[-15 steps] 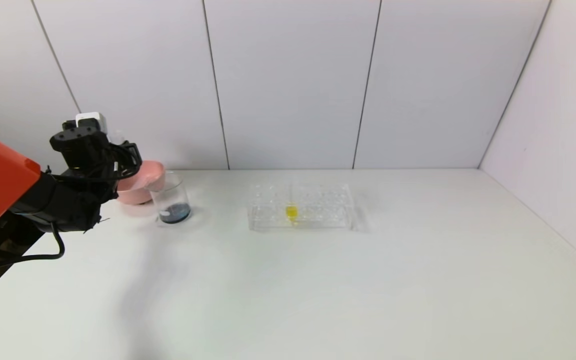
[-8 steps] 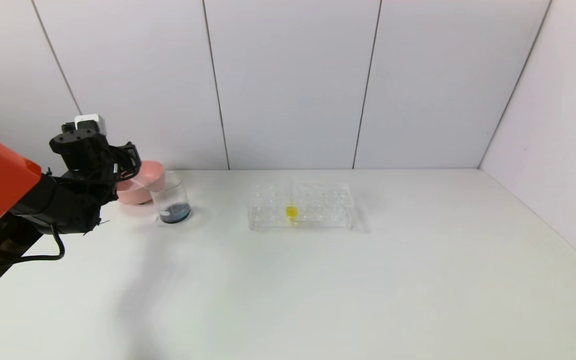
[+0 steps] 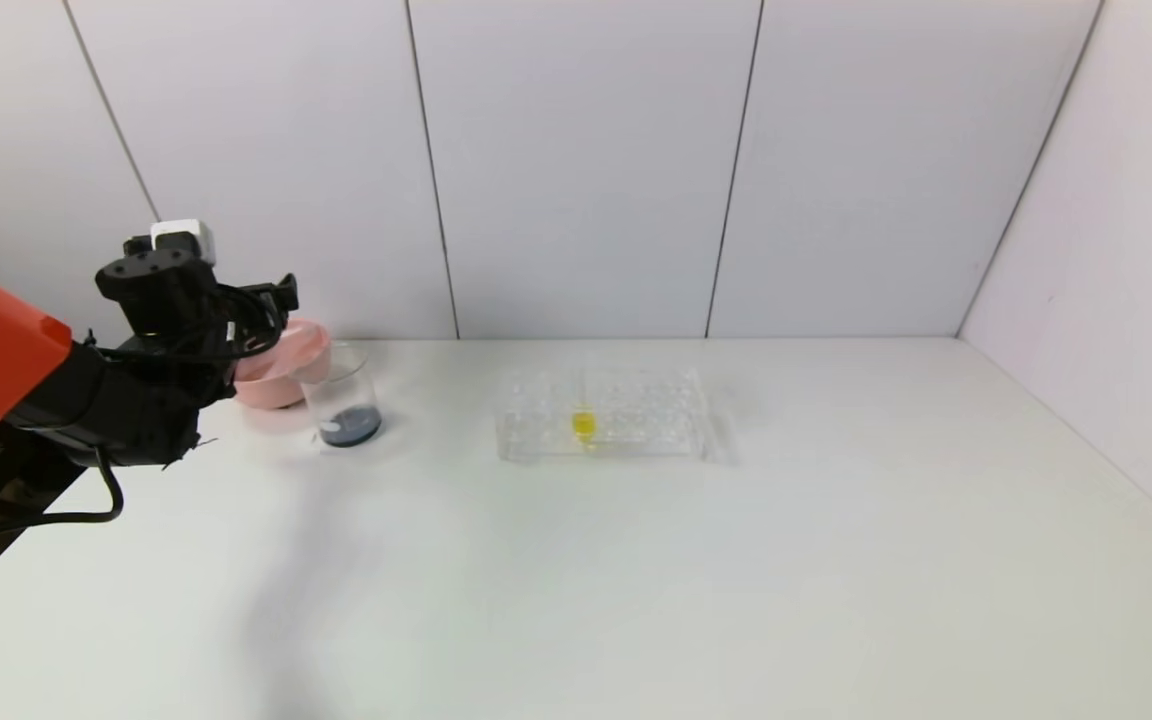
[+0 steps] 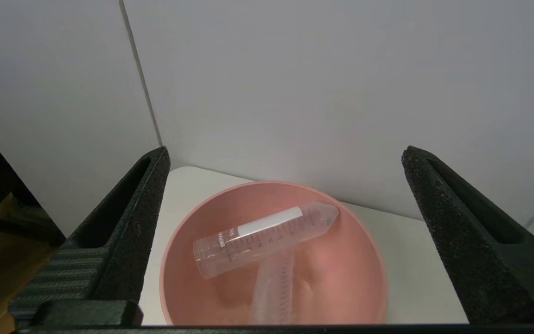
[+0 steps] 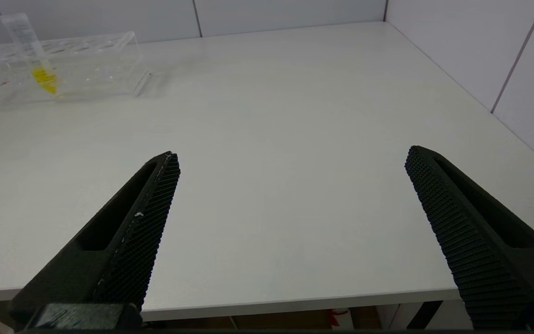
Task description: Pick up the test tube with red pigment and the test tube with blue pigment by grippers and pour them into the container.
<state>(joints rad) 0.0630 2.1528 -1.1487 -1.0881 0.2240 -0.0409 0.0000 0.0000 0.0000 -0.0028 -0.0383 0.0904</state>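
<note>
My left gripper (image 3: 279,293) hangs open and empty just above the pink bowl (image 3: 288,372), as the left wrist view (image 4: 285,155) shows. Two clear, emptied test tubes lie crossed in the bowl (image 4: 183,260). The upper tube (image 4: 267,236) has a clear tip. The lower tube (image 4: 274,287) is blurred and shows no pigment. The glass beaker (image 3: 341,395) stands right of the bowl with dark blue-black liquid at its bottom. My right gripper (image 5: 292,155) is open and empty near the table's front edge, out of the head view.
A clear tube rack (image 3: 601,415) stands at mid-table with one tube of yellow liquid (image 3: 583,422) upright in it; both also show in the right wrist view, rack (image 5: 86,69) and tube (image 5: 40,65). Walls close the table's back and right sides.
My left gripper has opened over the pink bowl. The beaker, rack and yellow tube have not moved.
</note>
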